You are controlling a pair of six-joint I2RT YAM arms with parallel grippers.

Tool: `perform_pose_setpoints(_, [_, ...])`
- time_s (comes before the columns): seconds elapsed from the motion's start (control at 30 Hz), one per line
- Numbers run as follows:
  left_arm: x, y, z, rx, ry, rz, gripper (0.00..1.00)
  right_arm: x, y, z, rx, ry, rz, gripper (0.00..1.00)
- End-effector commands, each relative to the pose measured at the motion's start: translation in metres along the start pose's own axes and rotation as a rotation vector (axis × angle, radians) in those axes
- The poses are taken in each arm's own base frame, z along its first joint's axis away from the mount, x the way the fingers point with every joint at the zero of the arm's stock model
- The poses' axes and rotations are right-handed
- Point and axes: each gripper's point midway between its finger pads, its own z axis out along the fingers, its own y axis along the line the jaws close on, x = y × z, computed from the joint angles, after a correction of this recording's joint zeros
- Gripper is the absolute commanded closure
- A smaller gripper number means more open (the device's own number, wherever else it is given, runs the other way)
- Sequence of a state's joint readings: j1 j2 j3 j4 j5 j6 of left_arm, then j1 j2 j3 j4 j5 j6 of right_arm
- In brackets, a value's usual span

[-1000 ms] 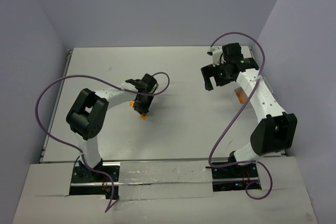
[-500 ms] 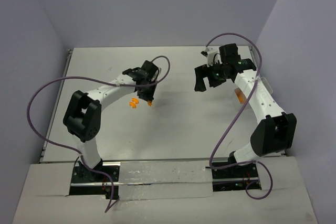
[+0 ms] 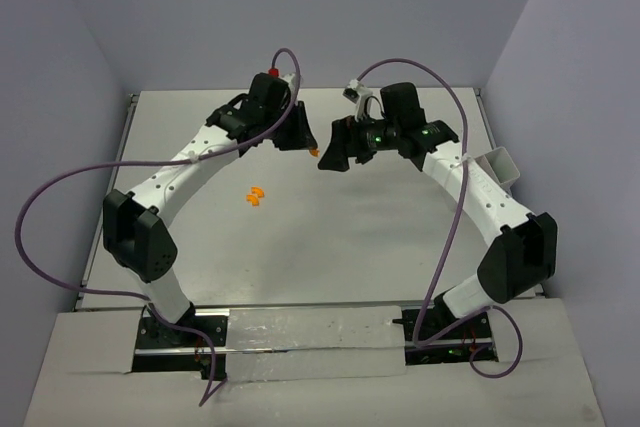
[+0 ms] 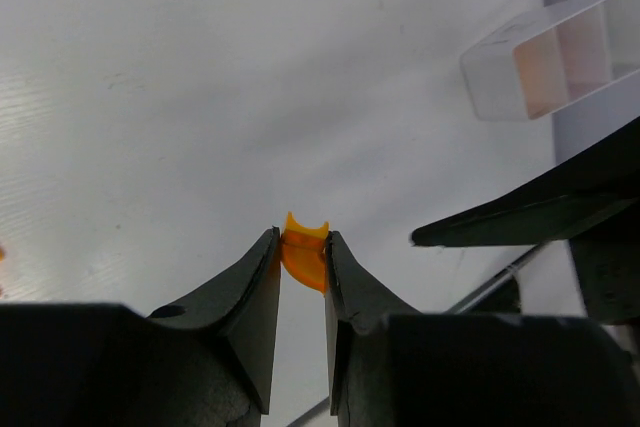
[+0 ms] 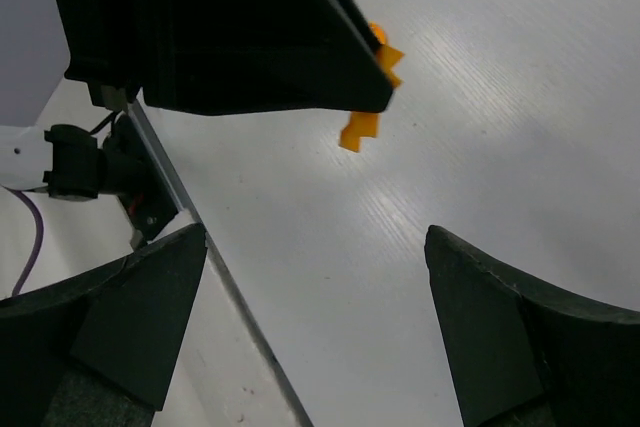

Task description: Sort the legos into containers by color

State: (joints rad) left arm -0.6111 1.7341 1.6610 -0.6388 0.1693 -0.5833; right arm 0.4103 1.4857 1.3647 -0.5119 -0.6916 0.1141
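White table (image 3: pixel 350 237) | L fingers (image 4: pixel 250 307) pinch orange notched lego (image 4: pixel 304 252) | R fingers (image 5: pixel 130 317) wide apart, empty

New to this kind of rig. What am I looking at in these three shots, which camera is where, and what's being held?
You are looking at two robot arms bolted at the near edge of a table.

The wide picture comes from a fixed camera above and behind them. It shows the left arm on the left and the right arm on the right. The other two pictures come from a camera on each wrist, looking out past that arm's own fingers.

The left gripper is shut on a small orange lego. The right gripper is open, holds nothing, and faces the left one closely.

More orange legos lie loose on the table. A white bin sits near its right edge.
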Motion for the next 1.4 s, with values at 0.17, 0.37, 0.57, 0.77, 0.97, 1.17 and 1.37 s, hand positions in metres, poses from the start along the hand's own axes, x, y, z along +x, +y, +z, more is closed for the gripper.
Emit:
perform_pose_setpoints(0.17, [-0.021,-0.039,-0.009,0.171,-0.017,-0.110,1.00,-0.020,0.000,0.016,0.054,-0.053,-0.003,0.16])
perform_pose_setpoints(0.37, [-0.015,-0.041,-0.011,0.192,-0.001,-0.128,1.00,-0.031,-0.006,0.019,0.097,-0.078,-0.004,0.24])
perform_pose_setpoints(0.57, [-0.011,-0.039,-0.012,0.193,0.002,-0.131,1.00,-0.042,-0.010,0.021,0.124,-0.109,0.001,0.43])
perform_pose_setpoints(0.77, [-0.004,-0.036,-0.011,0.189,0.006,-0.140,1.00,-0.044,-0.010,0.019,0.133,-0.125,-0.003,0.55])
perform_pose_setpoints(0.97, [-0.008,-0.038,-0.013,0.193,-0.002,-0.141,1.00,-0.039,-0.011,0.022,0.133,-0.105,0.001,0.69])
perform_pose_setpoints(1.17, [-0.008,-0.037,-0.012,0.191,-0.004,-0.140,1.00,-0.033,-0.011,0.027,0.115,-0.076,0.017,0.33])
perform_pose_setpoints(1.37, [-0.007,-0.037,-0.011,0.190,-0.001,-0.137,1.00,-0.025,-0.007,0.029,0.091,-0.062,0.013,0.37])
